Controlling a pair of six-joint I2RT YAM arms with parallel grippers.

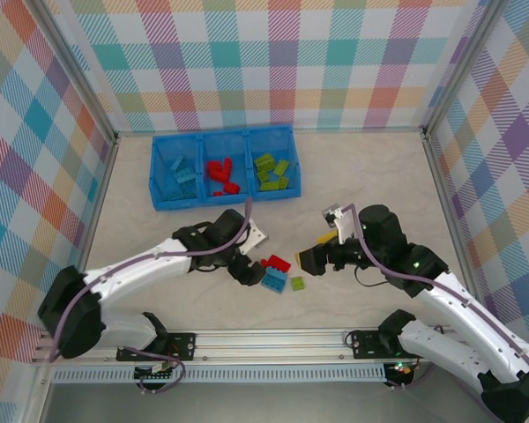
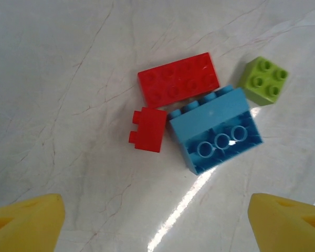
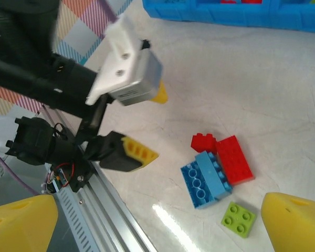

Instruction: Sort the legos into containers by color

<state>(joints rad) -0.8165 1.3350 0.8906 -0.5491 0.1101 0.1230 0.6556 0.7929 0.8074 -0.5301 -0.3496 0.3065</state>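
Spotter: Cluster of four loose bricks straight below the left gripper (image 2: pixel 156 223), ahead of its yellow fingertips (image 2: pixel 26 220). Long red studded plastic brick (image 2: pixel 178 79), small red plastic brick (image 2: pixel 148 128), chunky light-blue plastic brick (image 2: pixel 215 131) lying on its side with underside tubes showing, small square lime-green plastic brick (image 2: pixel 263 80).

Operator: Jaw state?

Spotter: Spread wide, nothing between them. Same for the right gripper (image 3: pixel 160 226): released, empty, with the cluster just off to its left and the lime-green brick nearest.

Operator: Contact among the bricks?

Spotter: Long red touching the light-blue along one edge. Small red pressed against both or just beside them, hard to tell which. Lime-green a little apart, toward the left gripper's right fingertip side.

Operator: And the rest?

Spotter: Already in the long bright-blue plastic tray (image 1: pixel 194 204), well beyond both grippers. Light-blue in the left compartment, red in the middle, lime-green in the right.

Operator: Risks?

Spotter: Probably three. Closing wide-set jaws on so tight a cluster: likely to catch two colours at once or shove a neighbour away. Pinching the tipped light-blue brick across uneven faces: likely to squirt it out. Sending both arms in together: fingers near enough to collide over the pile.

Operator: So?

Spotter: Safer to start with the lone lime-green brick, one arm only.
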